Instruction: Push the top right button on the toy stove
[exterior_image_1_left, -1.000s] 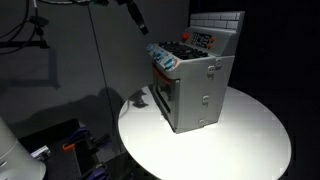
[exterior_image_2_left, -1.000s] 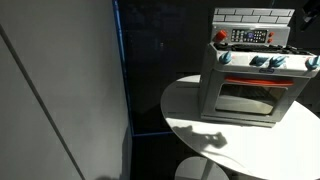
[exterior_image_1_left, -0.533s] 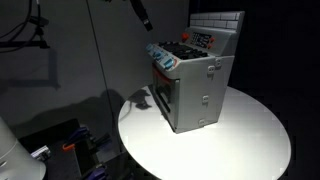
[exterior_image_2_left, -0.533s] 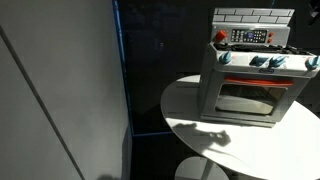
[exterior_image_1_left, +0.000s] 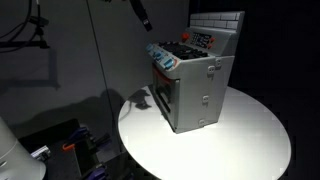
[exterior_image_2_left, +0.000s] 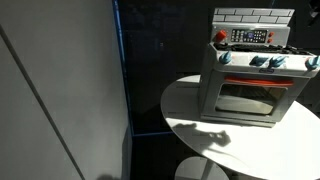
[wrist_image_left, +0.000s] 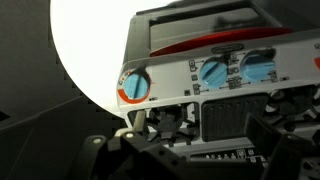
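The pincer (exterior_image_1_left: 143, 15) hangs in the dark above the stove (exterior_image_1_left: 195, 80) and off to its front side, touching nothing, as we see it in an exterior view. Its jaws are wide open, though it shows there only as a small dark shape, and in the wrist view only as blurred black parts along the bottom edge.

The stove (exterior_image_2_left: 255, 78) stands upright on a round white counter (exterior_image_1_left: 245, 140), in both exterior views. Its white tiled back panel (exterior_image_2_left: 255, 16) rises behind the dark cooktop, where we make out small red parts. The glass-fronted door (exterior_image_2_left: 248, 98) is shut.

From the wrist view we look down on the stove's front edge and its row of knobs: a red-ringed knob (wrist_image_left: 135, 85) at the left and two blue knobs (wrist_image_left: 213, 72) to its right. The bright counter (wrist_image_left: 90, 40) fills the upper left behind them.
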